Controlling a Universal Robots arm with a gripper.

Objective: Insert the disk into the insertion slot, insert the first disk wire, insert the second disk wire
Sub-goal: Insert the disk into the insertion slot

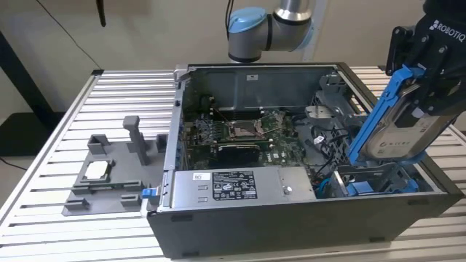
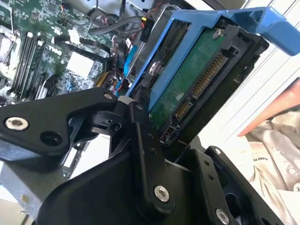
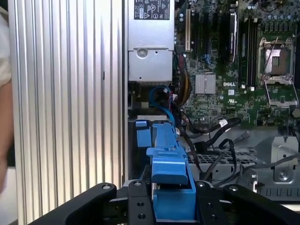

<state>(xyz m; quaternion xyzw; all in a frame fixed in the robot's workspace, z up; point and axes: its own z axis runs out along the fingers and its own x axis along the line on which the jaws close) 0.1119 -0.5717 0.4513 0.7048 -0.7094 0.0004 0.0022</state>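
Gripper (image 1: pixel 422 95) clamped on the disk (image 1: pixel 399 131), which we see held tilted above the open case (image 1: pixel 291 234) at the exterior view's right, its lower end just above the slot (image 1: pixel 371 184) beside the power supply (image 1: pixel 233 188), not yet inside; in the first wrist view its blue frame (image 3: pixel 166 164) sits between the black fingers (image 3: pixel 139 206).
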